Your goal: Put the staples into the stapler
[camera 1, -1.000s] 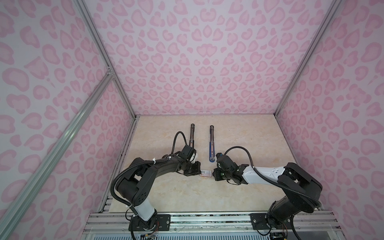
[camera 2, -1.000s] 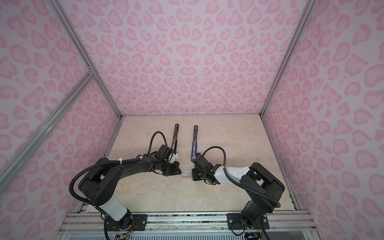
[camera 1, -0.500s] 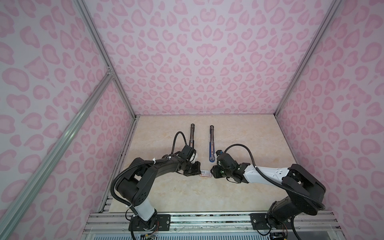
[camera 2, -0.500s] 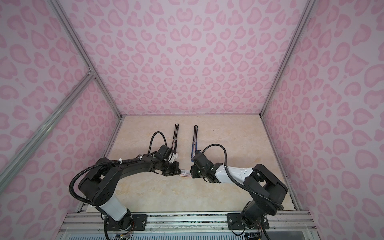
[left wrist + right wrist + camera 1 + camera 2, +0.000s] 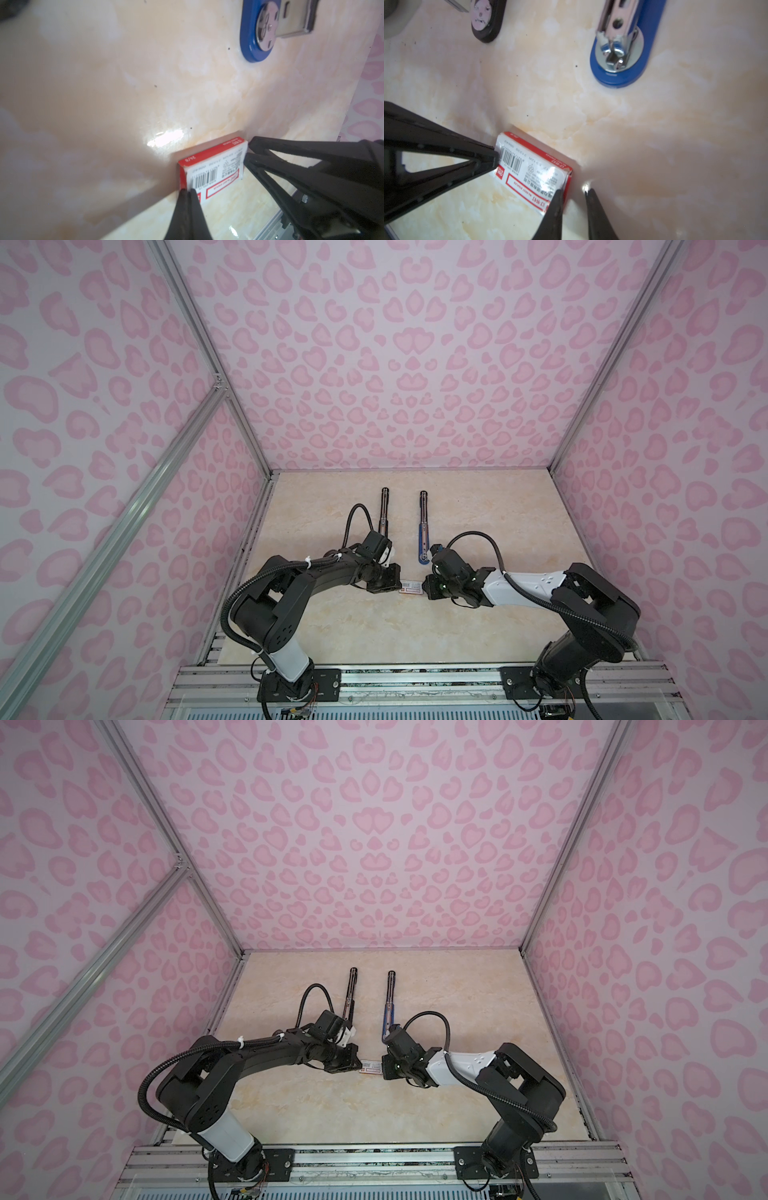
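Red-and-white box (image 5: 216,168), contents hidden, touched by the closed left claw (image 5: 187,192)

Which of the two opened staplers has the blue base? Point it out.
The blue stapler, on the right in both top views; the black stapler beside it has a black base.

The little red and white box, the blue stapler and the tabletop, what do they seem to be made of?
The box looks like thin glossy printed card: glare on its face, a crumpled end. The blue stapler has a smooth blue base, plastic or painted metal, under bright shiny metal parts. The tabletop is a polished marble-look sheet, stone or laminate, reflecting light sharply.
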You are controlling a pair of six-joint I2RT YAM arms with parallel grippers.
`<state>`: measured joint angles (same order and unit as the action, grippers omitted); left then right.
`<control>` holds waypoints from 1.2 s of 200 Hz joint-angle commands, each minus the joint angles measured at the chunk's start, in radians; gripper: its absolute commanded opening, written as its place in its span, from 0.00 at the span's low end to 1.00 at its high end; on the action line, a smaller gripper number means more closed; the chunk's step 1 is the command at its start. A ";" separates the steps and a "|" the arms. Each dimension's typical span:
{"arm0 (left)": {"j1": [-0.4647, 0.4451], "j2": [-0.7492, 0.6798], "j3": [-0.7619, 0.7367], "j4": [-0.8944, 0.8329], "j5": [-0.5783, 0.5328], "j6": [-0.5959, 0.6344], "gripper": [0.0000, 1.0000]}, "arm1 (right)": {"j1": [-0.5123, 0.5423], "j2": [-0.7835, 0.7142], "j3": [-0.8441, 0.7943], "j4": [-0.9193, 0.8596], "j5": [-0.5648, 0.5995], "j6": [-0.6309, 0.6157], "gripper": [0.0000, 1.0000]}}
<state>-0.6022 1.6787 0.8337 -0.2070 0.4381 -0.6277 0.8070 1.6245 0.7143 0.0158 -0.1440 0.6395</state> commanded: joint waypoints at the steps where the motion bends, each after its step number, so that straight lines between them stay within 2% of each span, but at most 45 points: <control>1: 0.001 -0.008 -0.002 0.021 0.004 -0.001 0.03 | 0.002 0.005 0.002 -0.088 0.073 -0.026 0.22; 46: 0.002 -0.005 -0.002 0.021 0.005 -0.001 0.03 | 0.001 -0.009 0.021 -0.163 0.135 -0.054 0.22; 69: 0.002 -0.004 -0.001 0.020 0.007 -0.001 0.03 | 0.003 -0.032 0.032 -0.173 0.124 -0.049 0.26; 96: 0.001 0.000 0.000 0.021 0.011 -0.001 0.03 | 0.007 -0.063 0.032 -0.129 0.075 -0.036 0.35; 139: 0.002 0.003 0.001 0.023 0.013 -0.001 0.03 | 0.017 -0.019 0.059 -0.094 0.047 -0.031 0.37; 179: 0.002 0.000 -0.001 0.022 0.012 -0.001 0.03 | 0.020 0.045 0.070 -0.079 0.050 -0.028 0.31; 240: 0.004 0.003 0.001 0.016 0.008 0.003 0.03 | 0.020 0.035 0.034 -0.149 0.110 -0.051 0.22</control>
<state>-0.6014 1.6791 0.8337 -0.2066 0.4435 -0.6277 0.8284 1.6562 0.7662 -0.0330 -0.0978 0.6098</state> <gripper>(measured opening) 0.053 0.228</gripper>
